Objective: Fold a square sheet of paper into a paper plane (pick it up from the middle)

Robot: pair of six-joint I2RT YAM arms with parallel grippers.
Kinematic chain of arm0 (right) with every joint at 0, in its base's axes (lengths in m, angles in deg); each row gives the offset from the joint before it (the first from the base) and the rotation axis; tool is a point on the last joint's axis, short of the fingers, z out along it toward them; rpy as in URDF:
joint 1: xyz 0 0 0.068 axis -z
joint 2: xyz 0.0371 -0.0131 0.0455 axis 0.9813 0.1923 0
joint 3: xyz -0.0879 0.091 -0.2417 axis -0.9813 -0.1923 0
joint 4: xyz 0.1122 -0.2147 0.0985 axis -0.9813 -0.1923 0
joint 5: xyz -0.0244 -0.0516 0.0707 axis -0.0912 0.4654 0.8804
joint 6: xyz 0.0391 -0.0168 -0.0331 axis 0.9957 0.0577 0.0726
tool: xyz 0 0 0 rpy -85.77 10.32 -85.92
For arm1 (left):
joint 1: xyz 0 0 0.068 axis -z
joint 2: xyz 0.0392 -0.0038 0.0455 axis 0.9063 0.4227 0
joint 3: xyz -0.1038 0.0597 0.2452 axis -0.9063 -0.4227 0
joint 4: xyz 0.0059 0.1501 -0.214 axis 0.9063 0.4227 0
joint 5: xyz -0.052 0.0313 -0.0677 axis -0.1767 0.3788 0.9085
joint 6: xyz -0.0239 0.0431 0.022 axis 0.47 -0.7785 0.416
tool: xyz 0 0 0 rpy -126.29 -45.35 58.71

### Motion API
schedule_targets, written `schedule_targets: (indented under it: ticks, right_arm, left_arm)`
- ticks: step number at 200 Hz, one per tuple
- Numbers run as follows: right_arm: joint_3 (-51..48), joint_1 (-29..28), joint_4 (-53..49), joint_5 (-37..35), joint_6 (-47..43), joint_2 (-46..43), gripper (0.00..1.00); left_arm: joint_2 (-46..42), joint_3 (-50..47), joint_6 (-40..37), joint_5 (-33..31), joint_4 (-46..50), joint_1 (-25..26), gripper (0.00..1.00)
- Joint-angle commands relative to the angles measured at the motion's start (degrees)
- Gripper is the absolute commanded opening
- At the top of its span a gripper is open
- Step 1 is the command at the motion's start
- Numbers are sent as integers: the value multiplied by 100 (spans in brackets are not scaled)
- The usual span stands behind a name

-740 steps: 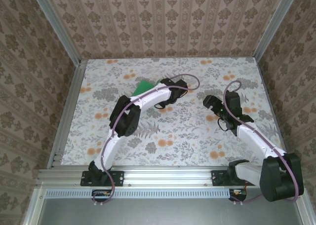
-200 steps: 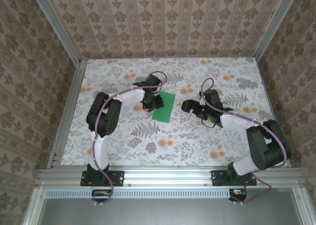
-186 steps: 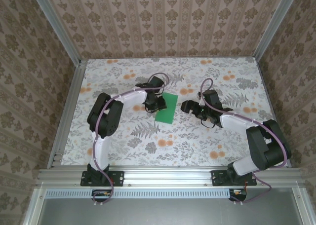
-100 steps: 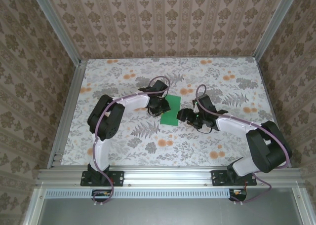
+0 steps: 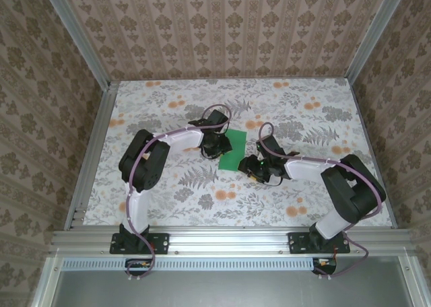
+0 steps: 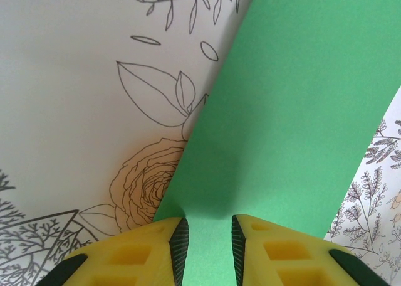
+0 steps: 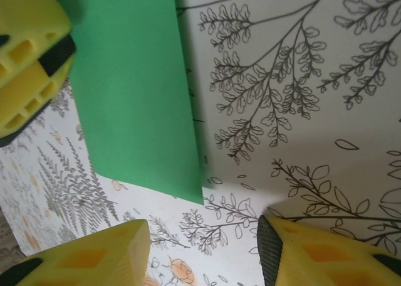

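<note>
Since half a second ago the right hand (image 5: 252, 165) has slid left and a little nearer, closing on the near right corner of the square sheet of paper (image 5: 234, 156). The sheet and the left hand (image 5: 217, 144) have hardly shifted. A few seconds back the sheet lay off to the far left, half under the left arm.

Nearest, both arm bases sit bolted to the metal rail (image 5: 222, 240) along the near edge of the tabletop (image 5: 175, 199). The right arm doubles back at its elbow and reaches left, low over the floral print. Its hand is half open. In the right wrist view the two yellow fingers (image 7: 94, 258) stand well apart, with bare tabletop between them. The sheet's near corner sits just beyond the gap, touching neither finger.

The bright green sheet sits around the middle of the tabletop. From above it shows as a narrow slanted strip, its far left part hidden under the left hand. Whether it lies flat or tilts up I cannot tell.

Just beyond, the left hand comes in from the left at the sheet's far left edge. In the left wrist view its pads (image 6: 180, 242) are drawn close together with green paper filling the slim gap between them, but not clamped on the sheet. The right wrist view shows that hand at the sheet's edge.
</note>
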Motion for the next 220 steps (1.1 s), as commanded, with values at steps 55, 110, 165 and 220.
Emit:
schedule_targets:
  ticks: [55, 110, 165, 220]
  right_arm:
    - [347, -74, 136, 40, 115, 367, 41]
    - [442, -78, 244, 152, 117, 539, 37]
    - [398, -70, 611, 217, 227, 653, 34]
    - [310, -63, 932, 144, 342, 640, 31]
  left_arm:
    - [219, -272, 72, 22, 396, -19, 29]
    - [210, -280, 71, 26, 386, -26, 29]
    - [193, -320, 59, 35, 378, -33, 29]
    - [127, -371, 41, 23, 360, -41, 29]
